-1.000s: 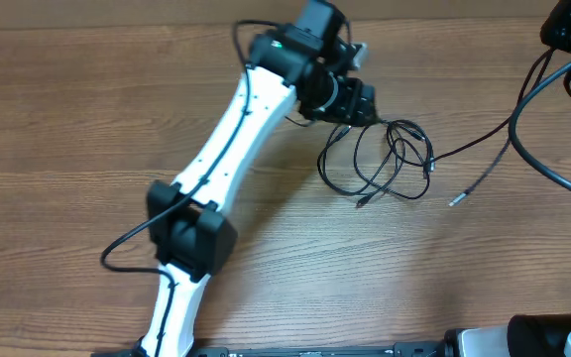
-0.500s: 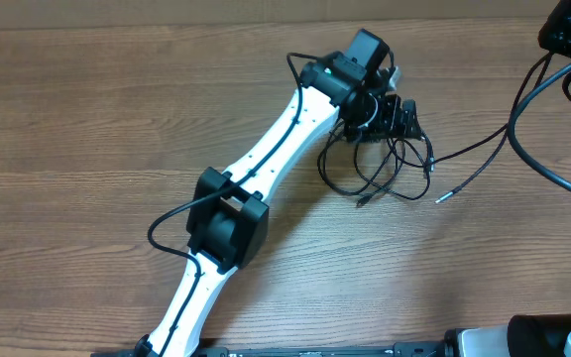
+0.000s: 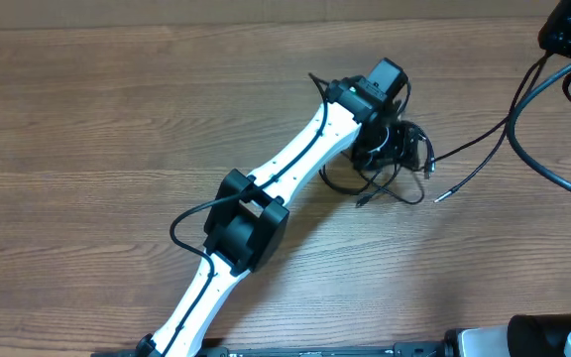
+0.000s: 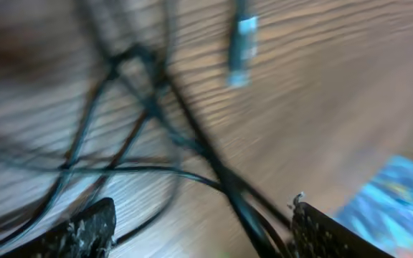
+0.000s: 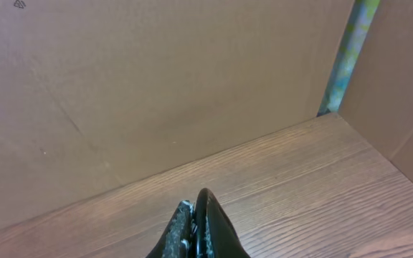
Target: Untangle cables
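Cables (image 3: 395, 183): thin black tangle on table (image 3: 87, 149), right of centre, silver-tipped plug (image 3: 438, 197) trailing out. Prob. light, limp, snaggy (loops cross). Grab single strand nr loose end. Left gripper (image 4: 203, 231) spread wide over strands, nothing pinched. Right gripper (image 5: 196, 228) closed, holding a cable.

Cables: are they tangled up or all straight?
Tangled. The cables cross and loop over each other beneath the open left hand.

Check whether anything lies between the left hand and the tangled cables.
Nothing visible does. The left hand is right over the cables. In its wrist view the open fingers sit either side of the cords.
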Controlling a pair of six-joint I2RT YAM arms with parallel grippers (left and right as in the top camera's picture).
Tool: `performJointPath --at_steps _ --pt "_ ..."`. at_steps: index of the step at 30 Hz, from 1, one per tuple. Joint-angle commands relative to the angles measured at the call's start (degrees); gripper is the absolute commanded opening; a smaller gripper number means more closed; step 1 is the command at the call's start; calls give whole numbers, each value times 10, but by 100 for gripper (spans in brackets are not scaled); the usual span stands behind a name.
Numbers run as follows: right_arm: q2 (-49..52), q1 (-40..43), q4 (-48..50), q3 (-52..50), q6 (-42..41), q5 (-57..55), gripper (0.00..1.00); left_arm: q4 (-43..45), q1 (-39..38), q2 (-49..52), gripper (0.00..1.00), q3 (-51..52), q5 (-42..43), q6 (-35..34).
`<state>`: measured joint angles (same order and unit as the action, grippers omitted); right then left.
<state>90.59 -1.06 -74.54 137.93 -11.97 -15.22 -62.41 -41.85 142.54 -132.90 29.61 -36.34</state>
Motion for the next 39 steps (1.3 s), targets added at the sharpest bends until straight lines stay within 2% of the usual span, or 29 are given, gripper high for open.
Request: performJointPath --at_steps 1,17,24,27,29,31,33,35,39 --pt "-5 1 3 4 -2 1 4 -17 -18 6 78 -5 -94 2" --pt "-5 1 3 4 -2 1 4 -14 -50 6 67 1 -219 21" --pt "-5 1 3 4 -2 1 4 29 -51 6 66 43 -221 21" --pt "-5 1 3 4 -2 1 4 43 -51 6 56 65 -221 21" --pt "-5 1 3 4 -2 1 4 43 -51 6 45 70 -221 21" --pt "-5 1 3 4 -2 1 4 43 -50 6 29 70 -221 28" --pt "-5 1 3 4 -2 1 4 42 -49 6 19 67 -221 37" --pt "-5 1 3 4 -2 1 4 39 -46 6 4 62 -221 52" --pt "-5 1 2 4 -2 1 4 15 -30 -5 4 42 -231 64"
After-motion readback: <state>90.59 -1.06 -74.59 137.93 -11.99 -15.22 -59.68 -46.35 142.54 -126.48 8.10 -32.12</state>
